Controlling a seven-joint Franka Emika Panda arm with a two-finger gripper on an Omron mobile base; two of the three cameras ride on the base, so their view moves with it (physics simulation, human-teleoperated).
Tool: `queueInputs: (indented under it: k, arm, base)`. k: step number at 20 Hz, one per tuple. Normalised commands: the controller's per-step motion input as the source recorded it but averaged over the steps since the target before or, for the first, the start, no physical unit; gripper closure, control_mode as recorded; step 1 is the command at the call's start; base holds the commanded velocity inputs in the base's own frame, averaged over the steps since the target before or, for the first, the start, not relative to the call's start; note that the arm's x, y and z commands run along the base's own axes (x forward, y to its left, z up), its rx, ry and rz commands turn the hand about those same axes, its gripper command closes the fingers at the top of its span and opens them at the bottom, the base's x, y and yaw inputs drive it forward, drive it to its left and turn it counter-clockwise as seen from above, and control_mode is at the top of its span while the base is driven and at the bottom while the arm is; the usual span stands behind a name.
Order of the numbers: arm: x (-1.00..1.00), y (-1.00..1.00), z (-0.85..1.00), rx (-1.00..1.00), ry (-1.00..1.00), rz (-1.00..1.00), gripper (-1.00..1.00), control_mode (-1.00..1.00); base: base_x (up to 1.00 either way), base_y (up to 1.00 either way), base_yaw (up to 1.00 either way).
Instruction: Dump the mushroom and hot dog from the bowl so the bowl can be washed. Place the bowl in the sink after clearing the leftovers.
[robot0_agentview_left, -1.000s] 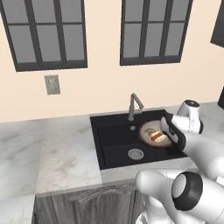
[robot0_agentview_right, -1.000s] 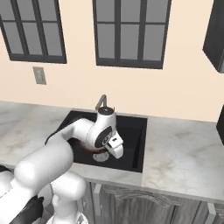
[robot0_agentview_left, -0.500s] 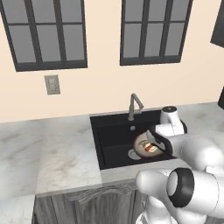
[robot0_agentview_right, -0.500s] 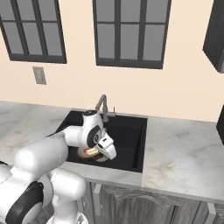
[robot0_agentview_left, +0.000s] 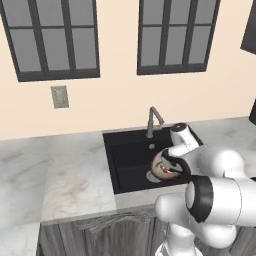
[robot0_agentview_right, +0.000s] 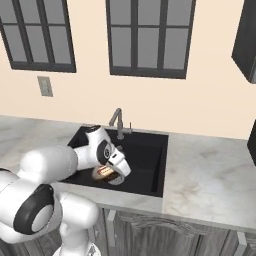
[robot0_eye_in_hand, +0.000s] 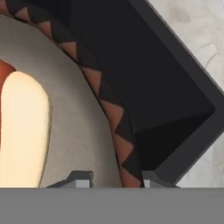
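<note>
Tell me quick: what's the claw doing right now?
Claw: closed on the bowl's rim, over the sink; hot dog inside.

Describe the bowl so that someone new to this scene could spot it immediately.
Start at the black sink set in the marble counter under the windows, with the grey faucet behind it. Over the basin, the end effector is shut on the rim of the bowl. It is round and shallow, tan inside with a brown zigzag-patterned rim, and carries the hot dog.
</note>
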Motion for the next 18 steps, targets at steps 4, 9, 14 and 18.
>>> queueInputs:
  k: [4,9,14,18]
  arm:
    - [0.0,-0.02,-0.05,-0.09,0.0,0.0,1.0,-1.0]
    - [0.04,-0.49,-0.19,-0.17,0.0,0.0,1.0,-1.0]
    - [0.0,-0.21,-0.05,-0.08,0.0,0.0,1.0,-1.0]
    - [0.19,-0.19,-0.01,-0.06,0.0,0.03,1.0,-1.0]
  base:
    - [0.0,0.0,0.0]
    - [0.0,0.0,0.0]
    - [0.0,0.0,0.0]
    - [0.0,0.0,0.0]
